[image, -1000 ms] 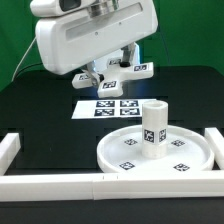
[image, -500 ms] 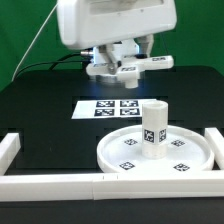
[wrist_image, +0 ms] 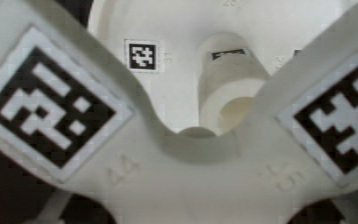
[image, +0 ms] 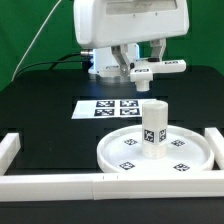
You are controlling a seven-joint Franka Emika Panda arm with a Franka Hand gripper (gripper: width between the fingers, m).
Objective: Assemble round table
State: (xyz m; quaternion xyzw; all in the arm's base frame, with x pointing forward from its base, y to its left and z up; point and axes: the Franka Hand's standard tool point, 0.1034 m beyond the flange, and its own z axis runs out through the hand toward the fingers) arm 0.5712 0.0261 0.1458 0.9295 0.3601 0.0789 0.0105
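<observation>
Clamping the cross-shaped base (image: 150, 70) above the leg (image: 153, 128), the gripper (image: 138, 62) risks missing the leg's top if lowered off-centre.

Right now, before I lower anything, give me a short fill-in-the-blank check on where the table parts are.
1. The leg stands ____ on the round top.
2. The gripper carries the ____-shaped base.
3. The base hangs ____ the table, touching neither leg nor top.
4. The marker board lies ____ on the black table.

Missing words: upright; cross; above; flat
</observation>
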